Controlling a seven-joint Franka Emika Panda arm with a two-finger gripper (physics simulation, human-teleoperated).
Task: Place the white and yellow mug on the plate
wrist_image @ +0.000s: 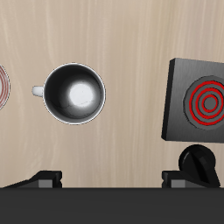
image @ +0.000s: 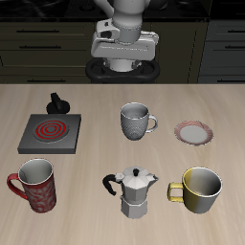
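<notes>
The white and yellow mug (image: 196, 189) stands upright near the table's front edge, its yellow handle pointing toward the moka pot. Farther back on the table lies the small plate (image: 194, 132) with a red-pink rim; only its edge (wrist_image: 3, 86) shows in the wrist view. My gripper (image: 124, 69) hangs high above the table's back edge, far from both. It is open and holds nothing, with its fingertips (wrist_image: 44, 182) spread wide. The wrist view does not show the white and yellow mug.
A grey-white patterned mug (image: 138, 122) (wrist_image: 75, 94) stands mid-table beside the plate. A moka pot (image: 136, 191) is beside the yellow mug. A red patterned mug (image: 33, 184) sits at the front. A square burner (image: 50, 132) (wrist_image: 199, 103) has a black knob (image: 59, 100).
</notes>
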